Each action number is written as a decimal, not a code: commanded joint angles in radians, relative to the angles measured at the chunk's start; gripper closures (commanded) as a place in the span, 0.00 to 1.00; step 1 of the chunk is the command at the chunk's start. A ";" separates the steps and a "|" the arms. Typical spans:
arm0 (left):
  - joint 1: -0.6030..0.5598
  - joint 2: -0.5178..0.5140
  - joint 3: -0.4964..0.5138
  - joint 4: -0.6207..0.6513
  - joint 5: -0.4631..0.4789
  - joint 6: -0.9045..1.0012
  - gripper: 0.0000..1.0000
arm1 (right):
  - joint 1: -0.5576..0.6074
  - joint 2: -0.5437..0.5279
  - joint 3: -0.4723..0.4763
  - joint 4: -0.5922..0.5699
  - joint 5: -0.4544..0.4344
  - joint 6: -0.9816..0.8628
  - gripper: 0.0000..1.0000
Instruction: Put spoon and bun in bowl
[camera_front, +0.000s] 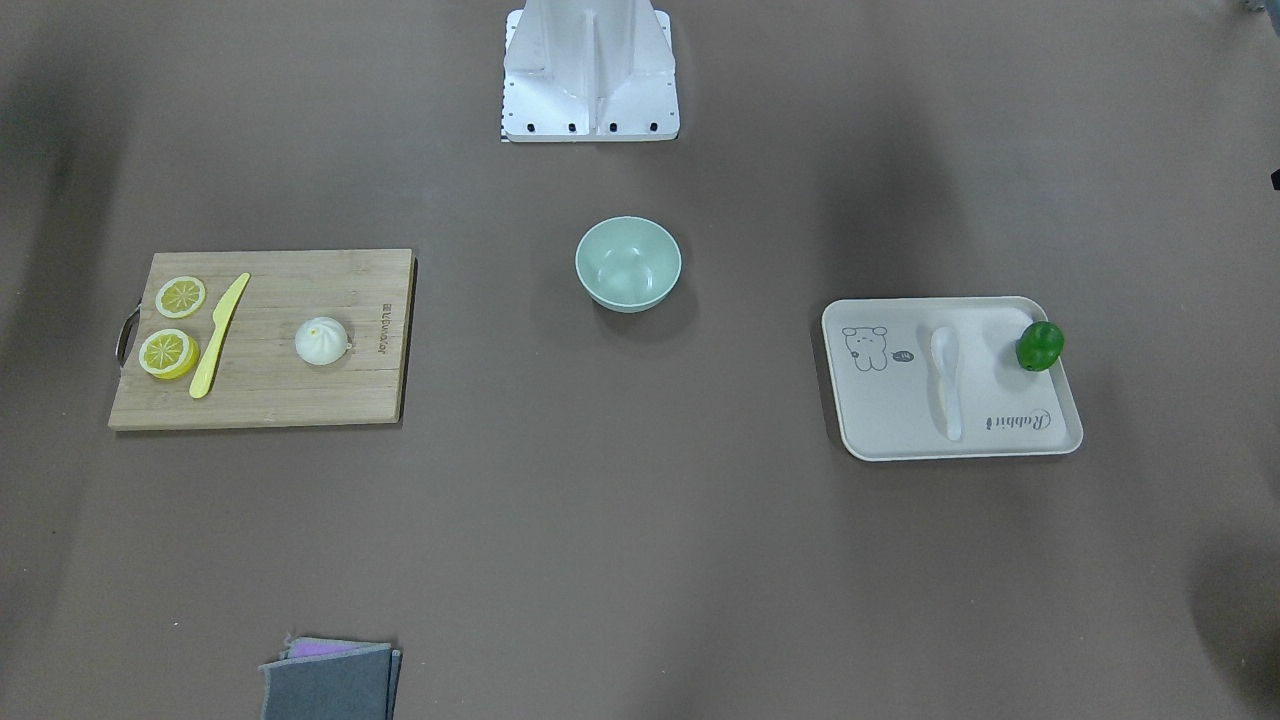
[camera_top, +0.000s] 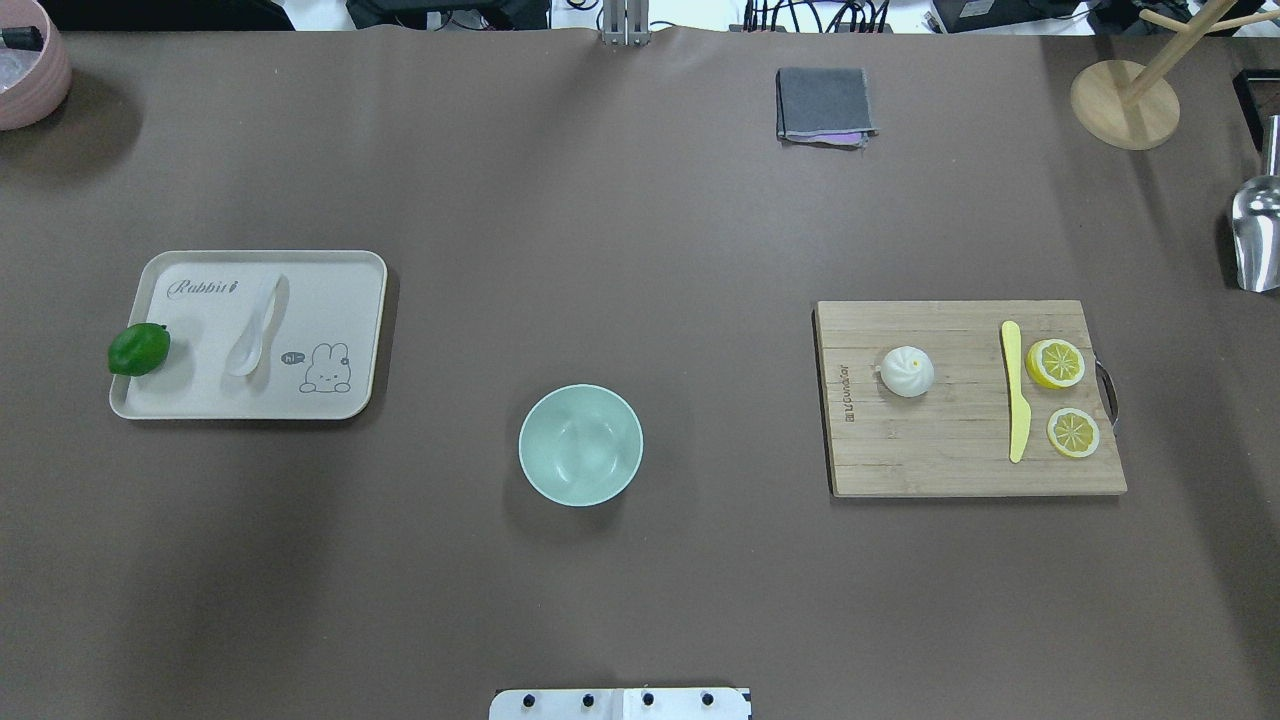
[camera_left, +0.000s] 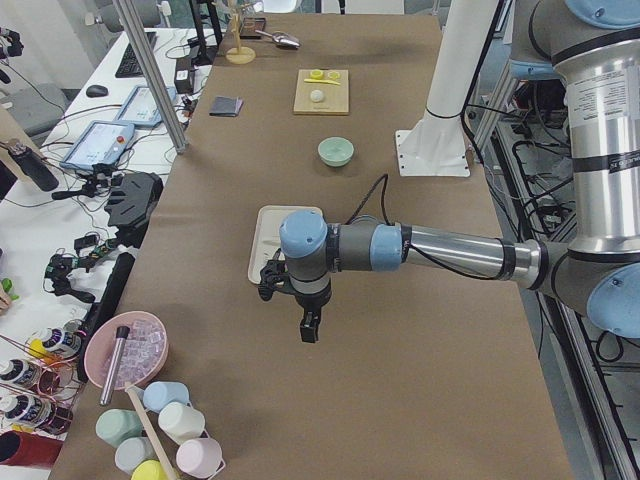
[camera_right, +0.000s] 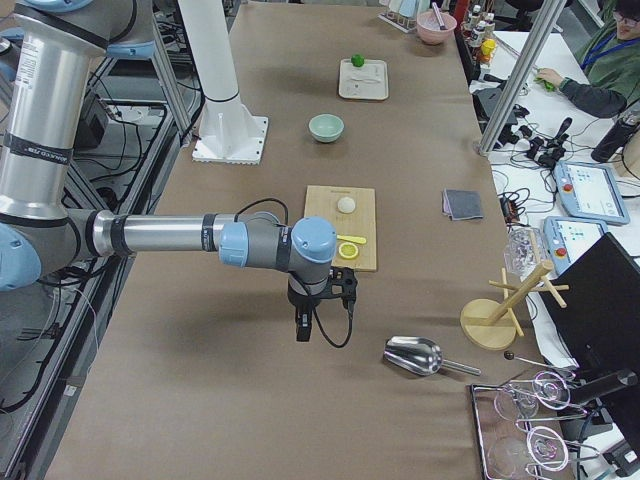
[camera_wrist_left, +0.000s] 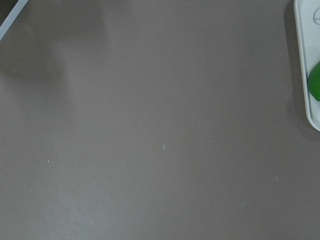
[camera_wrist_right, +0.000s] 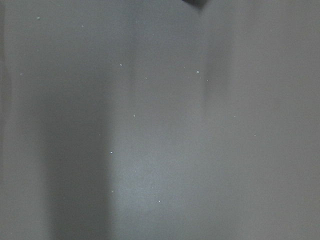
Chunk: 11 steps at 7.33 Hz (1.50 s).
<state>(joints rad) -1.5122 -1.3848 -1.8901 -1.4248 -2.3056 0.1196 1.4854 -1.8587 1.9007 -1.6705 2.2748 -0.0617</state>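
Note:
The white spoon (camera_top: 255, 325) lies on the off-white tray (camera_top: 340, 270) at the table's left. The white bun (camera_top: 907, 371) sits on the wooden board (camera_top: 950, 460) at the right. The empty mint-green bowl (camera_top: 580, 444) stands between them, near the robot's base. My left gripper (camera_left: 309, 327) shows only in the exterior left view, hanging over bare table past the tray's outer end. My right gripper (camera_right: 303, 327) shows only in the exterior right view, hanging past the board's outer end. I cannot tell whether either is open or shut.
A green lime (camera_top: 139, 349) sits on the tray's edge. Two lemon slices (camera_top: 1055, 363) and a yellow knife (camera_top: 1015, 390) lie on the board. A grey cloth (camera_top: 825, 104), a metal scoop (camera_top: 1255, 235), a wooden stand (camera_top: 1125, 103) and a pink bowl (camera_top: 30, 65) lie at the edges.

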 joint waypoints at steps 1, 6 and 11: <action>0.003 -0.002 -0.007 -0.002 0.012 0.000 0.02 | 0.001 0.003 0.004 0.000 0.002 0.000 0.00; 0.001 -0.046 -0.065 -0.008 0.005 -0.006 0.02 | 0.013 0.010 0.133 0.002 -0.003 0.008 0.00; -0.003 -0.086 0.014 -0.356 0.003 -0.009 0.02 | 0.049 0.142 0.198 0.011 0.015 0.006 0.00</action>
<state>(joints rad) -1.5150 -1.4642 -1.9096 -1.7051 -2.3007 0.1076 1.5279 -1.7326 2.0972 -1.6623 2.2828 -0.0528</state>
